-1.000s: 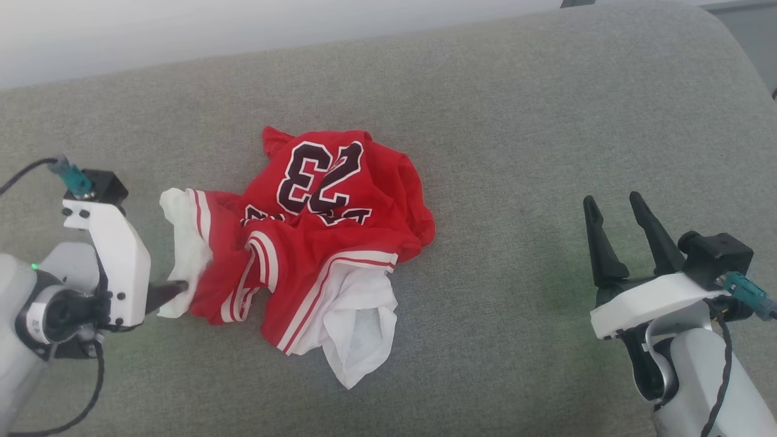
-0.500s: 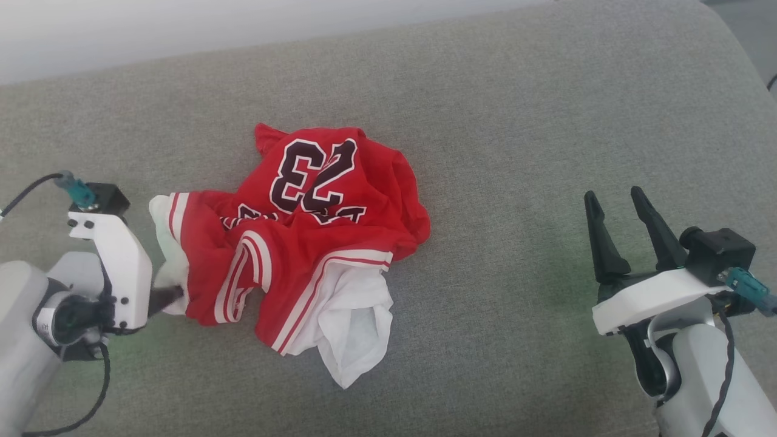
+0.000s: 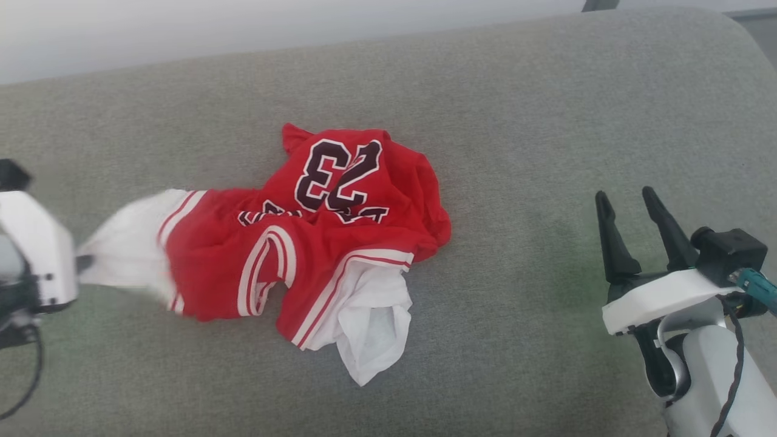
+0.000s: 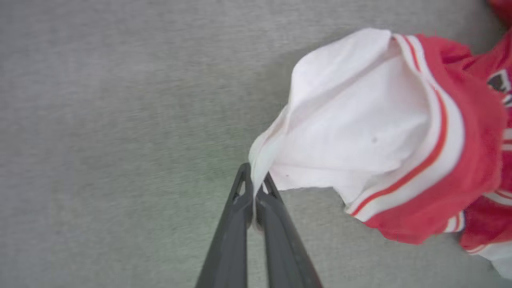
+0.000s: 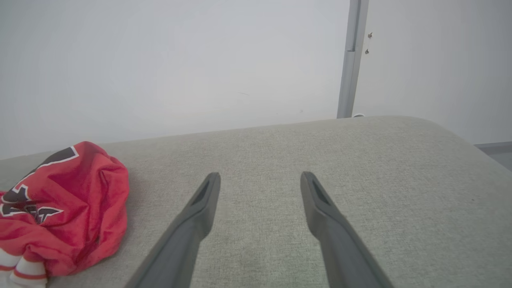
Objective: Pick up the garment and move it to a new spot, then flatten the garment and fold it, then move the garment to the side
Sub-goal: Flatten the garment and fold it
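The left gripper [image 4: 254, 178] has its two dark fingers pinched tight together on a fold of the white sleeve [image 4: 352, 120], so the catch is made at the very tip of the cloth. From that pinch the garment [image 3: 315, 243] runs off toward the robot's right: sleeve drawn out into a flat tongue, then red body, then the crumpled heap with the "23" showing. That makes its long axis lie across the grey cushion [image 3: 516, 121], left to right, with a loose white flap trailing toward the near side. The left arm is plainly the one on the job. The right gripper [image 3: 625, 193] sits well apart on the far right, fingers spread wide, holding nothing, pointing over bare cushion. As for room, there is a broad open stretch between the heap and the right gripper, and more bare cushion beyond the heap up to the far edge below the wall [image 5: 160, 60]. On the left, the gripper sits at the margin of the head view, so the space beyond it cannot be told. A lift from this one corner would likely leave the bulk dragging.
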